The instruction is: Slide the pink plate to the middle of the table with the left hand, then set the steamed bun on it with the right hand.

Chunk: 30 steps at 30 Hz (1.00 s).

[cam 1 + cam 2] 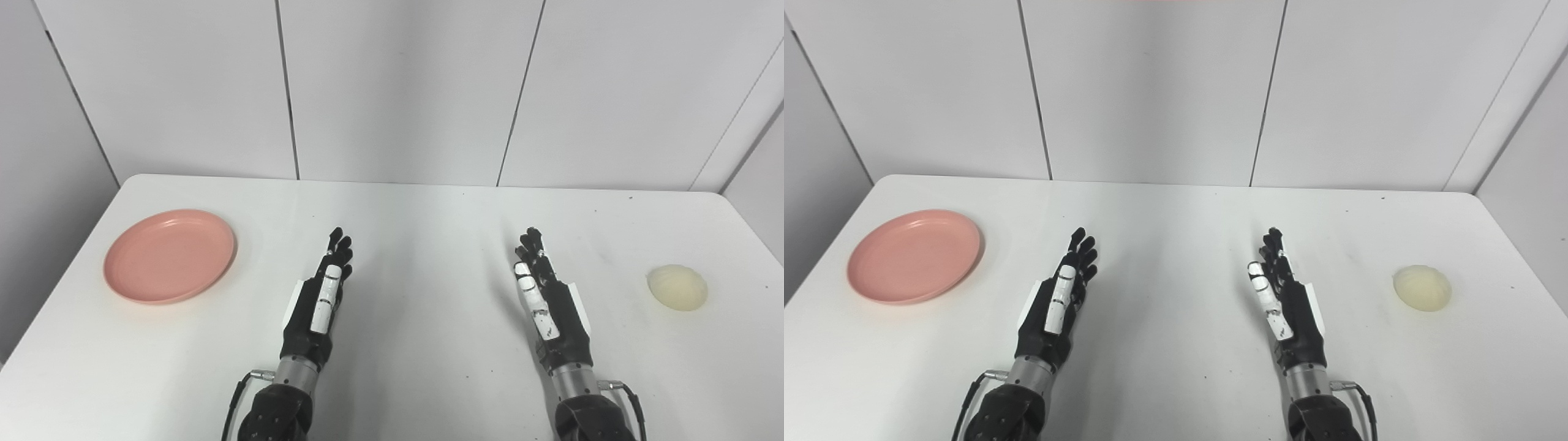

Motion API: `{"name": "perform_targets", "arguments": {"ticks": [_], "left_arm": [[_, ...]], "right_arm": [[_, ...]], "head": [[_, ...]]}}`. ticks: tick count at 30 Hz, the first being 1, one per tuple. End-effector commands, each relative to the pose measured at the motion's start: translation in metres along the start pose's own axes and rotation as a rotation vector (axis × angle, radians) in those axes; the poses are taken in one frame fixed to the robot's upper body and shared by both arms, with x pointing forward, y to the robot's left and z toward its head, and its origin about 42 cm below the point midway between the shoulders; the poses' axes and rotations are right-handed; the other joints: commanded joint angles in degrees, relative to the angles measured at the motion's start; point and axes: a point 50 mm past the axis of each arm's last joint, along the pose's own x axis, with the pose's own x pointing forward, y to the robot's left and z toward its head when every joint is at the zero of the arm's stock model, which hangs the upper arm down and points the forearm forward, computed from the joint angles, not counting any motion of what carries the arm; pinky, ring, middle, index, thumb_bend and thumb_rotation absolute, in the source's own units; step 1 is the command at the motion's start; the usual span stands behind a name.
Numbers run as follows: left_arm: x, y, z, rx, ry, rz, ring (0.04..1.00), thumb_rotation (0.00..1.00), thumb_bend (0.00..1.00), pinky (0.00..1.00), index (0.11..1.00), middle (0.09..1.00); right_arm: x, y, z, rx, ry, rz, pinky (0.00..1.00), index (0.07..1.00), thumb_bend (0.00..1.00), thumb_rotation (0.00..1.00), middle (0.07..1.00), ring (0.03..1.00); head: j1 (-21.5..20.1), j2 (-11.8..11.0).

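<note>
White table (416, 245), rounded far corners, set against pale wall panels (398, 86) with dark vertical seams. A few small dark specks on the tabletop.

Writing: no readable brand, label or lettering on the hands, the plate or the table surface.

Containers: one only, the pink plate (169, 255). Shallow, round, raised rim. It sits flat at the far left of the table, near the left edge, well apart from both hands. Nothing lies in it.

Bun (677, 286): pale cream dome with faint pleats, resting directly on the table at the far right, near the right edge. Well apart from the right hand and at the opposite side from the plate.

Left hand (324, 294): black with white segments, arm entering from the bottom left. Fingers (339, 245) extended, pointing away toward the wall, close side by side, edge-on to the camera. Holds nothing, touches no object. It lies to the right of the plate, with bare tabletop between them.

Right hand (1283, 297): same build, arm entering from the bottom right. Fingers (1274, 245) stretched forward, uncurled, holding nothing. It lies to the left of the bun, with bare tabletop between them.

Both hands are in the middle band of the table, roughly level with each other, an open stretch of table between them. Whether the palms rest on the surface or hang just above it, I cannot tell. Cable visible at each wrist.
</note>
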Motion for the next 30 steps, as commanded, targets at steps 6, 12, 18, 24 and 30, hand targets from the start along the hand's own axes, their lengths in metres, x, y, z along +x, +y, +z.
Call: {"name": "perform_targets", "arguments": {"ticks": [6, 12, 18, 24, 30], "left_arm": [[-0.006, 0.003, -0.013, 0.010, 0.025, 0.006, 1.000, 1.00, 0.60, 1.00, 1.000, 1.000], [0.009, -0.010, -0.024, 0.001, 0.001, 0.025, 1.000, 1.00, 0.62, 1.00, 1.000, 1.000], [0.030, -0.013, -0.023, -0.048, 0.002, 0.031, 1.000, 1.00, 0.62, 1.00, 1.000, 1.000], [0.049, 0.006, 0.005, -0.074, -0.119, 0.133, 1.000, 1.00, 0.64, 1.00, 1.000, 0.991], [0.061, 0.031, 0.036, -0.100, -0.196, 0.211, 0.966, 1.00, 0.69, 1.00, 0.971, 0.962]], "right_arm": [[-0.003, -0.002, -0.006, 0.004, 0.001, 0.012, 1.00, 1.000, 0.60, 0.82, 0.996, 0.990], [-0.004, -0.020, -0.014, 0.033, -0.008, 0.014, 1.00, 1.000, 0.58, 0.82, 1.000, 0.995], [-0.005, -0.034, -0.020, 0.047, 0.017, 0.000, 1.00, 1.000, 0.55, 0.87, 1.000, 1.000], [-0.009, -0.035, -0.019, 0.073, 0.015, -0.001, 1.00, 1.000, 0.54, 0.84, 1.000, 1.000], [-0.010, -0.035, -0.021, 0.078, 0.021, 0.000, 1.00, 1.000, 0.56, 0.83, 1.000, 1.000]], "head": [[5.8, -1.6], [15.8, -5.6], [21.8, -8.4], [24.1, -10.2], [23.7, -10.7]]}}
